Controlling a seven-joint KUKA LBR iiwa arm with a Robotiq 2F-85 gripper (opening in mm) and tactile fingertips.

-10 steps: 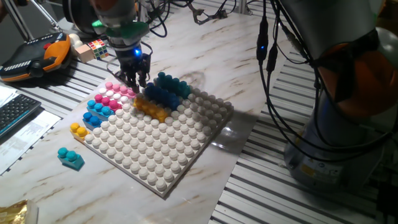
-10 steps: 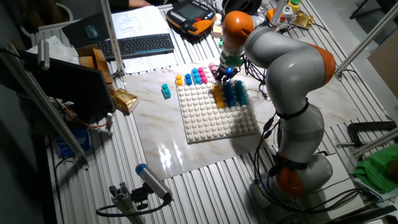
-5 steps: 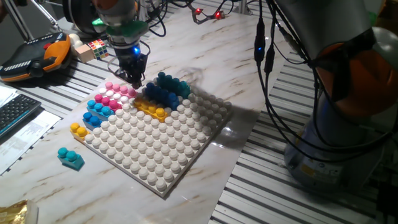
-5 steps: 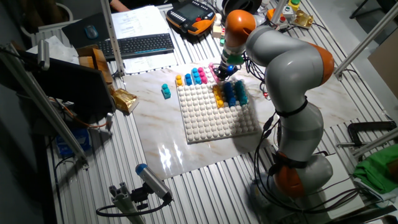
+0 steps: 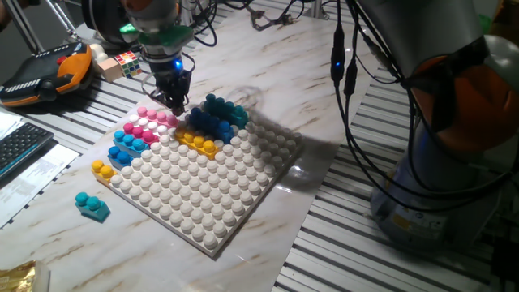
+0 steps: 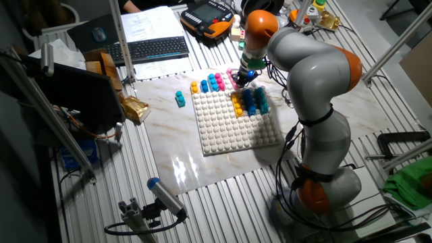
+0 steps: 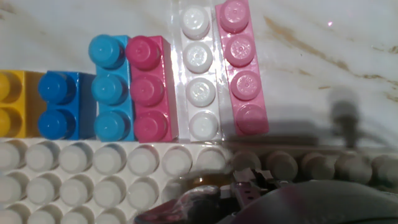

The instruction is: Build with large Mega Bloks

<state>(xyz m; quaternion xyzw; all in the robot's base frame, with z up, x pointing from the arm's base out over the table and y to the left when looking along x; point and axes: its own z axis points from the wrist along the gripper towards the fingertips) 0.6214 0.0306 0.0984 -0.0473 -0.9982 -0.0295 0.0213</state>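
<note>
The white studded baseplate [image 5: 219,195] carries a yellow-orange brick [image 5: 199,143], a dark blue brick [image 5: 208,124] and a teal brick [image 5: 227,111] near its far corner. Along its left edge lie pink bricks [image 5: 151,122], blue and light blue bricks [image 5: 128,143] and a yellow brick [image 5: 103,170]. A light blue brick [image 5: 92,206] lies alone on the table. My gripper [image 5: 173,105] hovers over the plate's far corner between the pink bricks and the dark blue one, its fingers drawn together and holding nothing. The hand view shows the row: yellow [image 7: 9,102], blue [image 7: 59,106], light blue [image 7: 109,87], magenta [image 7: 149,87], white [image 7: 199,74], pink [image 7: 241,68].
A multicoloured puzzle cube [image 5: 126,61] and an orange teach pendant [image 5: 49,73] lie behind the plate. A keyboard [image 5: 16,150] is at the left edge. Black cables [image 5: 349,122] hang at the right near the arm's base [image 5: 438,186].
The gripper's fingers, spread over the yellow-orange brick a second ago, have drawn together, and the hand has shifted slightly sideways. The yellow-orange brick stays on the plate.
</note>
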